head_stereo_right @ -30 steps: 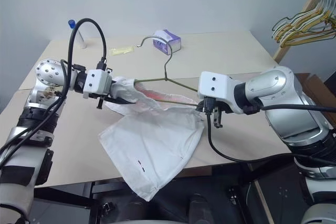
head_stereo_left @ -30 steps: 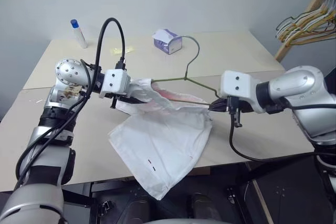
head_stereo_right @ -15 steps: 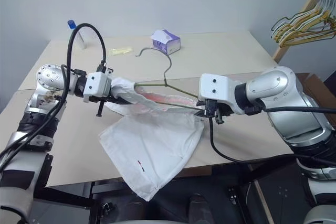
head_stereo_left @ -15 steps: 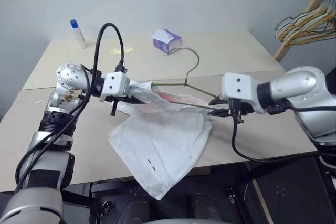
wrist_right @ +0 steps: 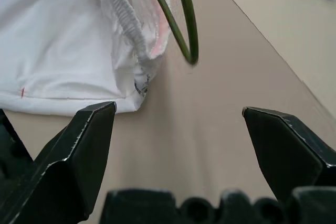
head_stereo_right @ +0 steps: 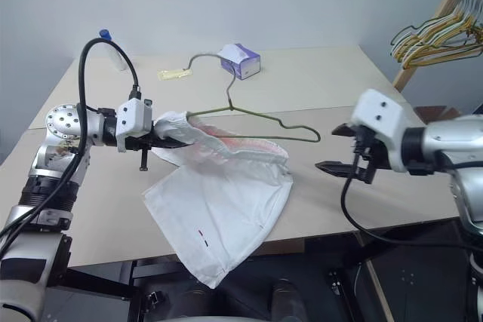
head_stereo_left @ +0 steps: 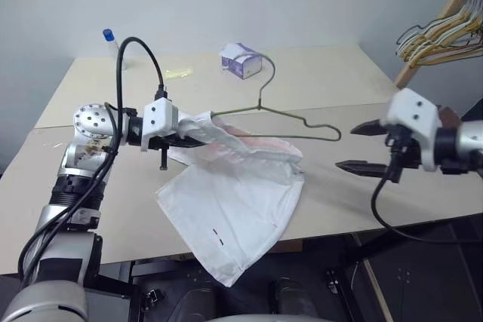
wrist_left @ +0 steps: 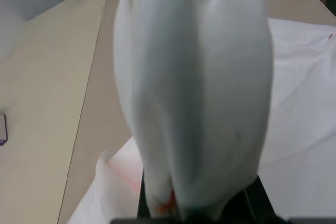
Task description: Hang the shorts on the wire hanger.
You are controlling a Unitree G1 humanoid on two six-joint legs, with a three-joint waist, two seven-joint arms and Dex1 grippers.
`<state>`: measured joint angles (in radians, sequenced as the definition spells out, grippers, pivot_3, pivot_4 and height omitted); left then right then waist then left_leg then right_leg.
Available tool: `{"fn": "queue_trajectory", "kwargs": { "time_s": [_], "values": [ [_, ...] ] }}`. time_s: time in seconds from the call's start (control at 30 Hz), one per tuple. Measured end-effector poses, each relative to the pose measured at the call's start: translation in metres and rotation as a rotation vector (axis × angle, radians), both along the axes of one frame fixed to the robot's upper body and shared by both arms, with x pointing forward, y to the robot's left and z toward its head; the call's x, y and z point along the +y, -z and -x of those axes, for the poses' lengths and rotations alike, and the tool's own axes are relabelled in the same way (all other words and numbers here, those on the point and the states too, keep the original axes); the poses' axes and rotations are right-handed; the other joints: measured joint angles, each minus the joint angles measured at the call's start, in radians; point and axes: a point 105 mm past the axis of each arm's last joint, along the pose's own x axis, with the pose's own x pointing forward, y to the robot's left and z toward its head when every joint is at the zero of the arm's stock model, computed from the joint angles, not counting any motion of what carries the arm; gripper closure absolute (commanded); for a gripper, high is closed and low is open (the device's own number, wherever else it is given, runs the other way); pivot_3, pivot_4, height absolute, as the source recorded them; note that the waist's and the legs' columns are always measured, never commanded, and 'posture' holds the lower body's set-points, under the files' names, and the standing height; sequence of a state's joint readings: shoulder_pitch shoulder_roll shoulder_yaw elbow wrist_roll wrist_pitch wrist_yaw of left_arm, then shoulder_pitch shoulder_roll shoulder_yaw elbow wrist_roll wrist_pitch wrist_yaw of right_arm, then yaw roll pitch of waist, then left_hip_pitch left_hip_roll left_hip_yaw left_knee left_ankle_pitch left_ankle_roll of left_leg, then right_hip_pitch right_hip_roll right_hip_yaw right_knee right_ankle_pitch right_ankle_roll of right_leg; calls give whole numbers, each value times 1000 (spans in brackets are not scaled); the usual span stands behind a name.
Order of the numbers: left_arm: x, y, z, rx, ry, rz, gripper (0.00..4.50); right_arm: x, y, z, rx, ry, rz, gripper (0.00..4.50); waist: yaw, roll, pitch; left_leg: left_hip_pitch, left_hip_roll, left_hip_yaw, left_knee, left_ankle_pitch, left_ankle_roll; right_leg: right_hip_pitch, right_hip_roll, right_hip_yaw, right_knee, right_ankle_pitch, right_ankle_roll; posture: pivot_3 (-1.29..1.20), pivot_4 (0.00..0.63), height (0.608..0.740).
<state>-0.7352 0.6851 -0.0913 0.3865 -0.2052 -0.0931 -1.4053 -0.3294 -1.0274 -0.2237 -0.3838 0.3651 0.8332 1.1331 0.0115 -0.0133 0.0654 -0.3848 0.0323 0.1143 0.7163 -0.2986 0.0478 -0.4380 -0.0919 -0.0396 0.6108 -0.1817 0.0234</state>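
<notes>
The left gripper (head_stereo_left: 198, 135) reaches sideways over the table (head_stereo_left: 355, 73), pinched tight on the bunched waistband of the shorts (head_stereo_left: 234, 209). The hanger (head_stereo_left: 290, 120) sticks out of that waistband. The shorts hang over the table's front edge. The right gripper (head_stereo_left: 362, 147) floats wide open and empty, clear of the hanger's tip.
</notes>
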Motion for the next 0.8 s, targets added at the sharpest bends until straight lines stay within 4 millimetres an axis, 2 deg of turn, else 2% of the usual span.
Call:
{"fn": "queue_trajectory", "kwargs": {
  "time_s": [0.1, 0.2, 0.4, 0.53, 0.8],
  "values": [
    [1, -2, 0, 0, -10, 14, 4500, 3, 26, 0, 38, 24, -93, 22, -4, 0, 0, 1, 0, 0, 0, 0, 0, 1, 0, 1, 0, 0, 0, 29, 46, 740],
    [2, -4, 0, -2, -11, 16, 4500, 19, 53, -13, 71, 76, -234, 22, -16, 0, 0, 3, 0, -1, -1, 0, 0, 1, 0, 2, 1, 0, 0, 32, 44, 740],
    [3, -6, 1, -8, -9, 8, 4500, 51, 76, -45, 95, 153, -332, 22, -24, 0, 0, 1, 0, -1, -1, 1, -2, 0, 1, 2, 1, 0, 0, 52, 45, 740],
    [4, -6, 1, -2, -27, 15, 4500, 69, 92, -56, 132, 157, -339, 891, -21, 0, 0, 0, -1, 0, -1, 4, -6, 0, 0, 1, 1, 0, 0, 59, 44, 740],
    [3, -7, 5, -15, -35, 37, 4500, 82, 92, -56, 141, 117, -381, 3791, -15, 0, 0, -1, 0, -1, -1, 4, -6, 0, 0, 1, 1, 0, 0, 69, 44, 740]
  ]
}}
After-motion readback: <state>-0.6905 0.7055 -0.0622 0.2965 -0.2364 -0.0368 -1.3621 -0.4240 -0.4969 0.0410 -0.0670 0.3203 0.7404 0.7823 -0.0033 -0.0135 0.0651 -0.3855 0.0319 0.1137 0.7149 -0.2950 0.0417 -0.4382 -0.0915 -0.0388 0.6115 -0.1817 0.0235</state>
